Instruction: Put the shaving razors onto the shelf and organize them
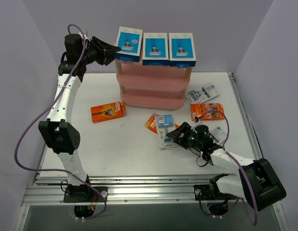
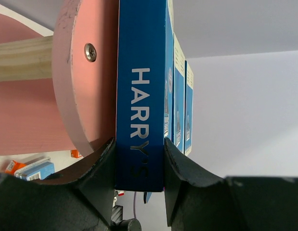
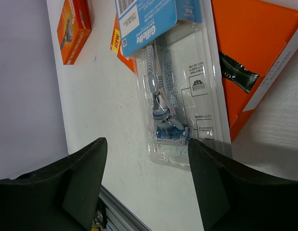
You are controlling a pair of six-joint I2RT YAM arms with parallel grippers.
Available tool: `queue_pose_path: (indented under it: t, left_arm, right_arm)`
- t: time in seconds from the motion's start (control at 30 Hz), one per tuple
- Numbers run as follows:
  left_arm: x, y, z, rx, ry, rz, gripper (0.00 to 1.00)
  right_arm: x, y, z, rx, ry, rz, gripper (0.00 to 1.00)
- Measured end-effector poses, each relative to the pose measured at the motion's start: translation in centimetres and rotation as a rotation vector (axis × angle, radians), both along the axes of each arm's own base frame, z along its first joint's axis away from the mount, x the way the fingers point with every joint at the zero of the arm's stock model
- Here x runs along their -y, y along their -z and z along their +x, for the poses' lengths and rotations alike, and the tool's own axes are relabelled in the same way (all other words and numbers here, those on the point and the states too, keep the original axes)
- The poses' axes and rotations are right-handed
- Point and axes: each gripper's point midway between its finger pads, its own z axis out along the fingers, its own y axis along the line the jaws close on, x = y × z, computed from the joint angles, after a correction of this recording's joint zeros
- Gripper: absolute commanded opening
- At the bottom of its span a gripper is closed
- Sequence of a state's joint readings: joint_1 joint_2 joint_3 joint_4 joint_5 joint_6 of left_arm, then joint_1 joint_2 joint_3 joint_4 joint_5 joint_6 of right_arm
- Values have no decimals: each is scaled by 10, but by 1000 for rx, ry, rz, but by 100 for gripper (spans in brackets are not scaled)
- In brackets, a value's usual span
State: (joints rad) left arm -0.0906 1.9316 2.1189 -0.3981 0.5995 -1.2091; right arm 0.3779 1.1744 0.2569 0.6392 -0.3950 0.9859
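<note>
The pink shelf [image 1: 153, 86] stands at the back middle with three blue-and-white razor boxes flat on its top board. My left gripper [image 1: 116, 49] is shut on the leftmost box [image 1: 128, 43]. In the left wrist view its fingers [image 2: 103, 168] squeeze the dark blue side of that box [image 2: 141, 110], which rests against the pink board [image 2: 81, 96]. My right gripper [image 1: 180, 134] is open, low over the near end of a clear blister pack [image 1: 164, 126]. In the right wrist view that blister pack [image 3: 175, 96] lies between and just beyond the spread gripper [image 3: 146, 144].
Orange packs lie on the table at the left [image 1: 108, 111], under the blister pack [image 1: 151, 122] and at the right [image 1: 206, 111]. Another blister pack [image 1: 202, 93] lies by the shelf's right end, and one [image 1: 218, 133] lies beside my right arm. A metal rail [image 1: 139, 192] runs along the near edge.
</note>
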Motion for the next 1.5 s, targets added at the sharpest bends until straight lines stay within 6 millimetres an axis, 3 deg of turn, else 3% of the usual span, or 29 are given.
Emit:
queue_pose_path:
  t: [1.5]
  left_arm:
    - [2, 6, -1, -27, -15, -101, 2]
  right_arm:
    - [1, 6, -2, 3, 1, 18, 64]
